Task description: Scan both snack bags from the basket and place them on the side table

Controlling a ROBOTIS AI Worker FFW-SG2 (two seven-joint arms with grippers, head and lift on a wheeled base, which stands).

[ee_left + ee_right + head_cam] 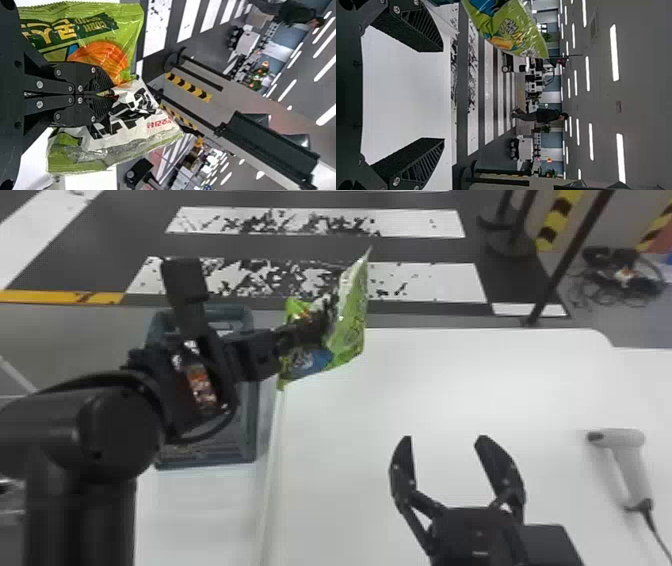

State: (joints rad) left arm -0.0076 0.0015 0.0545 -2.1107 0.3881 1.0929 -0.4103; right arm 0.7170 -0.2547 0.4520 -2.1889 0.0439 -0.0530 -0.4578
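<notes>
My left gripper [320, 325] is shut on the green snack bag [352, 325] and holds it up over the white table's far-left corner. In the left wrist view the gripper [112, 94] pinches the snack bag [130, 118] near its middle, creasing it, with green and white parts on either side. An orange-red printed package [201, 386] appears behind the left arm, in the basket [250, 425]. My right gripper [444, 438] stands open above the table; in the right wrist view nothing is between the gripper's [443, 95] fingers, and the snack bag [514, 29] hangs beyond them.
A white handheld scanner [631, 467] lies on the right of the white table [370, 470], its cable running toward the front edge. The left arm covers much of the basket, which sits left of that table. Dark poles [570, 260] rise behind the table's far edge.
</notes>
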